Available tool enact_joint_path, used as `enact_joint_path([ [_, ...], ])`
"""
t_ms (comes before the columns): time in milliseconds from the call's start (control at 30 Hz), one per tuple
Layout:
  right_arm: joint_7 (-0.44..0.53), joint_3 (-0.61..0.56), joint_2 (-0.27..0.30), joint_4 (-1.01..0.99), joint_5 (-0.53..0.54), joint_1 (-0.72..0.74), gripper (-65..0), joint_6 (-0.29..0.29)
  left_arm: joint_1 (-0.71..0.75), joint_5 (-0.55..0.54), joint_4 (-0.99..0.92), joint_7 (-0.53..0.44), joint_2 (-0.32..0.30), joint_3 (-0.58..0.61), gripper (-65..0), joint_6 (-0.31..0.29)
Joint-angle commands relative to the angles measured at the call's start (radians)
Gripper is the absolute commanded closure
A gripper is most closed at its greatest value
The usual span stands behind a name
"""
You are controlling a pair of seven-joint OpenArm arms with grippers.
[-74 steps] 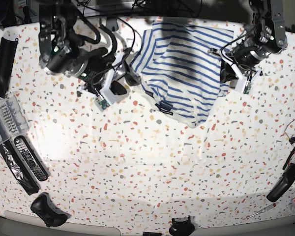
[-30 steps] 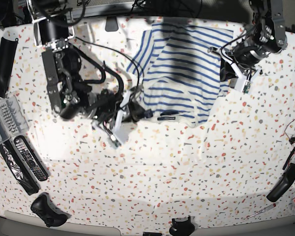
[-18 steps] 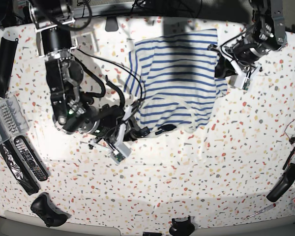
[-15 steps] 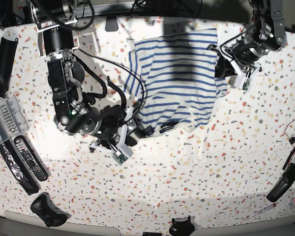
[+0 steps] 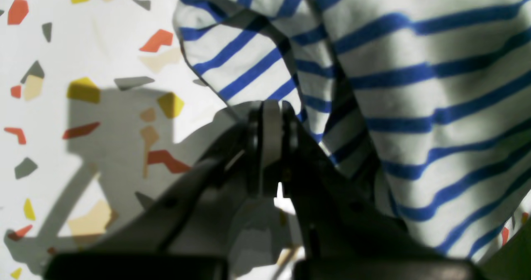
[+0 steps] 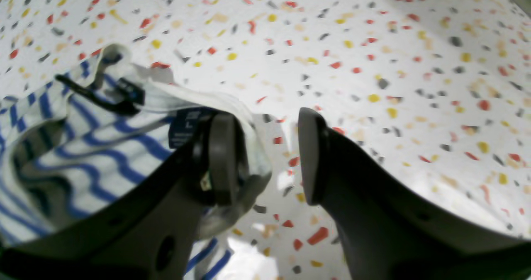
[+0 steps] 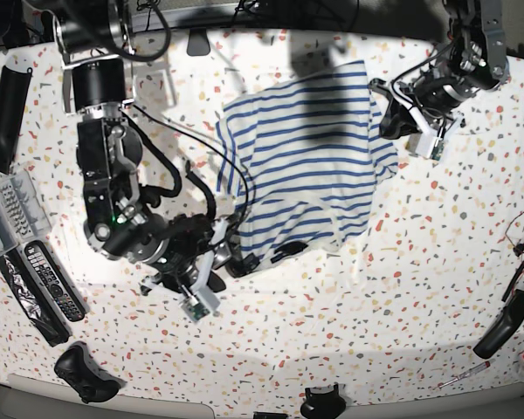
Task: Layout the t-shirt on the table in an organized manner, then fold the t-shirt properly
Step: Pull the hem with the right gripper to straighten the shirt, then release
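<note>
Lying rumpled across the far middle of the bench point(image 7: 349, 297), the t-shirt point(image 7: 306, 166) shows its blue stripes running slantwise, its dark neck label point(image 6: 184, 126) at the near edge. The left pincer point(image 5: 269, 118) is clenched on a fold of the shirt's edge, as the left wrist view shows, the striped cloth hanging beside its tips; in the base view that pincer point(image 7: 395, 122) sits partway along the shirt's right edge. The right pincer point(image 6: 265, 155) stands released, jaws parted, one finger point(image 6: 220, 164) above the collar by the label, the other over bare speckled bench. In the base view it point(image 7: 230, 262) sits at the shirt's near left edge.
</note>
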Motion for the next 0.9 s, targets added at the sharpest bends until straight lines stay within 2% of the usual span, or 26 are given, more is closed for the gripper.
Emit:
enact_joint_path([
  [0, 0.012, 0.017, 0.003, 0.021, 0.008, 0.027, -22.5, -0.007, -0.003, -0.017, 0.014, -0.020, -0.006, -0.003, 0.0, -0.011],
  [133, -0.022, 0.059, 0.003, 0.021, 0.023, 0.027, -22.5, 0.040, -0.003, -0.017, 0.014, -0.024, -0.006, -0.003, 0.0, -0.011],
  [233, -0.047, 0.091, 0.003, 0.021, 0.162, 0.030, -22.5, 0.057, -0.003, -0.017, 0.014, -0.024, -0.006, -0.003, 0.0, -0.011],
  [333, -0.154, 0.098, 0.003, 0.021, 0.293, 0.050, -22.5, 0.080, -0.003, -0.017, 0.014, -0.024, -0.006, -0.003, -0.1, -0.011],
  [533, -0.153, 0.101, 0.003, -0.058, 0.312, 0.111, -22.5, 0.063, -0.003, -0.017, 0.014, -0.024, -0.006, -0.003, -0.1, -0.011],
  [733, -0.160, 0.101, 0.003, -0.309, 0.449, 0.191, -22.5, 0.041, -0.003, -0.017, 0.014, -0.023, -0.006, -0.003, -0.1, -0.011],
  [867, -0.261, 0.101, 0.003, -0.425, 0.575, 0.248, -22.5, 0.062, -0.003, -0.017, 0.014, -0.023, -0.006, -0.003, -0.1, -0.011],
])
